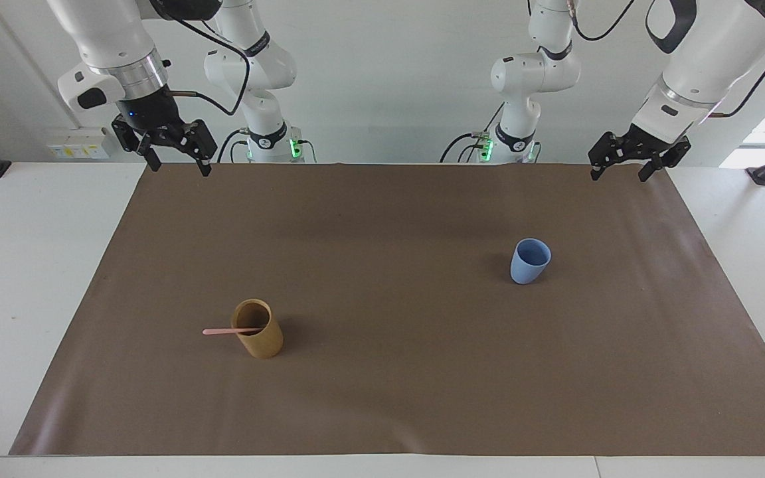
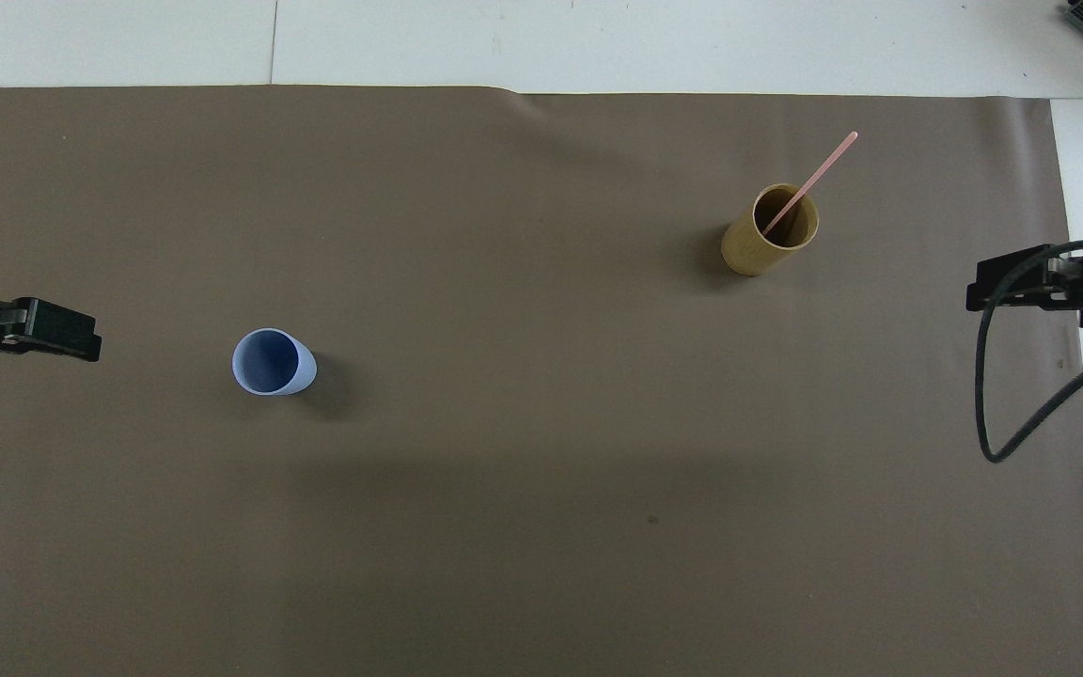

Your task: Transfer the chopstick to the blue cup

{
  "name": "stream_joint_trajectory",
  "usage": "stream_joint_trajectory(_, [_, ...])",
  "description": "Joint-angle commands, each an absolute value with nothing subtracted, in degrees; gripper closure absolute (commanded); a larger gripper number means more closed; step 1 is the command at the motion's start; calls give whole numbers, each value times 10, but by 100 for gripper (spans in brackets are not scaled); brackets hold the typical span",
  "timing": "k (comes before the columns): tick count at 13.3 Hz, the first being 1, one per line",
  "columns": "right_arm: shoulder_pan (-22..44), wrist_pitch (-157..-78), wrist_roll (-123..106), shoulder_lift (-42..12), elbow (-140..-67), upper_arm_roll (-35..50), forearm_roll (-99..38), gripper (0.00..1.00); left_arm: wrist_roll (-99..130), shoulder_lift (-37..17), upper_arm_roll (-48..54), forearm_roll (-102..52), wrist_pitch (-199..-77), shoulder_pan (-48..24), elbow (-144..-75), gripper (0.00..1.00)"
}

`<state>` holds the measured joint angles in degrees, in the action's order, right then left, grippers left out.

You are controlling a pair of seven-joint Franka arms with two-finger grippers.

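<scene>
The pink chopstick (image 1: 223, 330) (image 2: 814, 179) leans in a tan cylindrical cup (image 1: 264, 345) (image 2: 750, 252), its upper end sticking out over the rim. That cup stands toward the right arm's end of the table. The light blue cup (image 1: 530, 265) (image 2: 271, 365) stands upright with nothing in it, toward the left arm's end and nearer to the robots. My right gripper (image 1: 180, 166) (image 2: 983, 287) hangs open over the mat's edge by its base, holding nothing. My left gripper (image 1: 619, 176) (image 2: 81, 340) hangs open likewise at its own end.
A brown mat (image 1: 382, 398) (image 2: 541, 527) covers most of the white table. A black cable (image 2: 993, 404) loops down from the right arm. Only the two cups stand on the mat.
</scene>
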<state>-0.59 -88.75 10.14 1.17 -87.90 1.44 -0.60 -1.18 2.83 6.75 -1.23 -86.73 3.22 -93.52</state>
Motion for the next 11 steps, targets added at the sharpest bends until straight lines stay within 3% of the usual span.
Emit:
stream_joint_trajectory(1, [-14,-896,109,18,-889,17,-15,0,-11,30,71,-14,-859,38,-932,0])
stream_joint_trajectory(11, [-14,-896,113,17,-887,18,-15,0,-11,29,71,-14,-859,38,-932,0])
